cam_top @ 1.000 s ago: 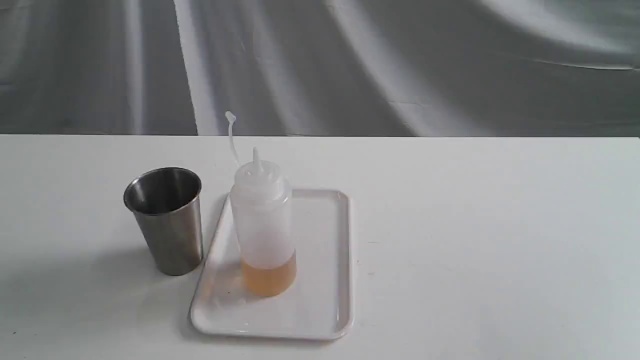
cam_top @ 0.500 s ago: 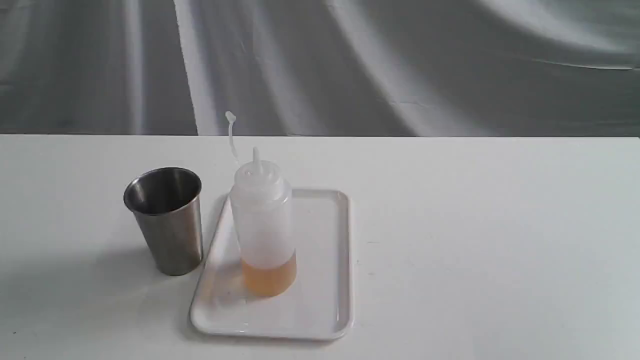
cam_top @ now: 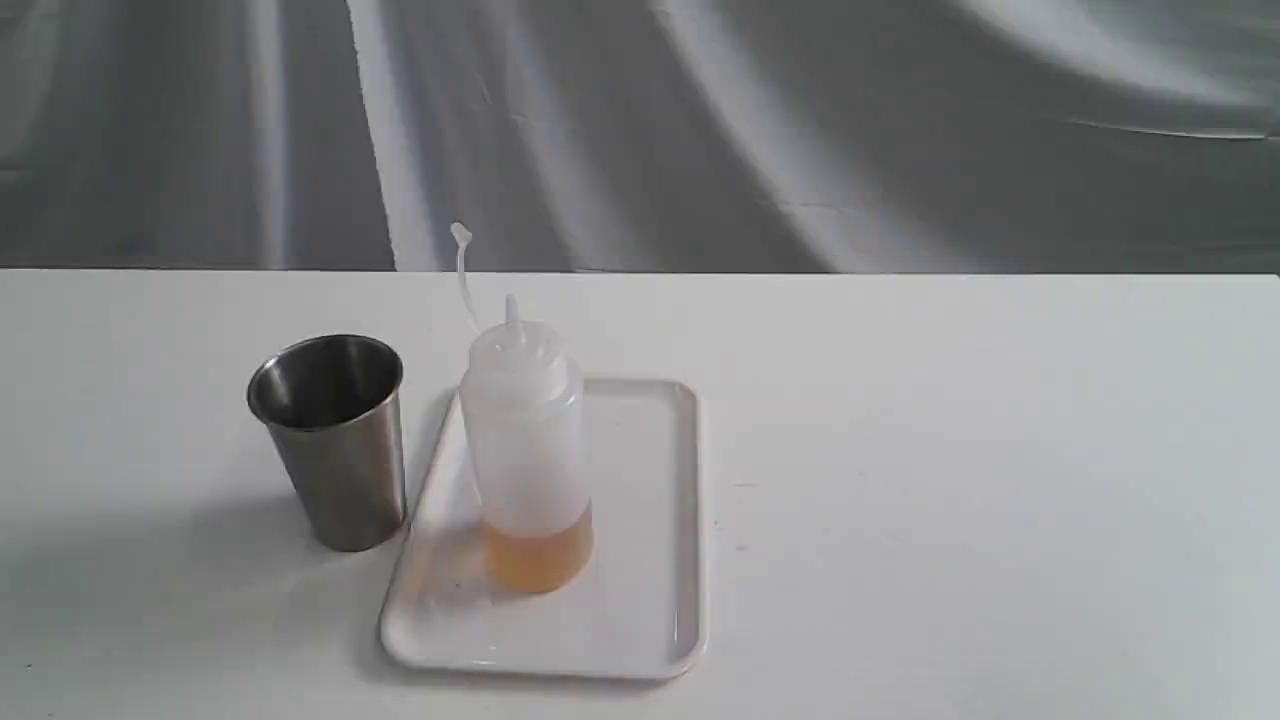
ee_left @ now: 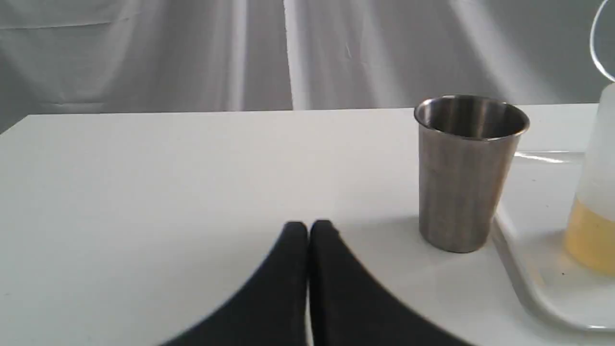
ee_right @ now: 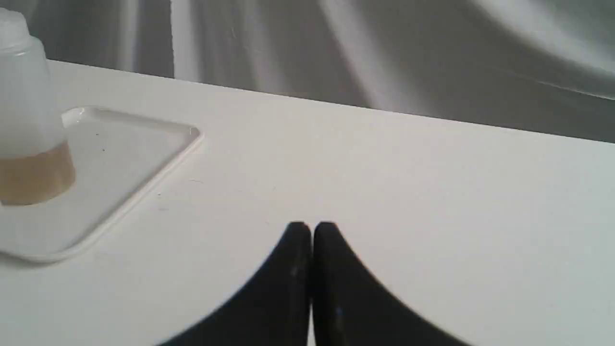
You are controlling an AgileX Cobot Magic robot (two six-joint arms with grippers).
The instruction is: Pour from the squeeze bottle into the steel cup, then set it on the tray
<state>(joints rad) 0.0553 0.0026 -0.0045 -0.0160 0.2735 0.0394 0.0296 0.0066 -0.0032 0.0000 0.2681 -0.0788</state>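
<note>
The squeeze bottle (cam_top: 527, 450) stands upright on the white tray (cam_top: 640, 600), amber liquid low in it, its cap strap curling up behind. Left of the tray, on the table, stands the steel cup (cam_top: 333, 440). Neither gripper shows in the exterior view. In the left wrist view my left gripper (ee_left: 308, 227) is shut and empty, well above the table, apart from the cup (ee_left: 465, 173), the tray (ee_left: 523, 283) and the bottle (ee_left: 593, 202). In the right wrist view my right gripper (ee_right: 312, 227) is shut and empty, well away from the tray (ee_right: 144, 158) and bottle (ee_right: 29, 129).
A white table (cam_top: 950, 480) carries everything, its far edge meeting a grey draped cloth backdrop (cam_top: 700, 130). The table's left corner (ee_left: 29, 117) shows in the left wrist view.
</note>
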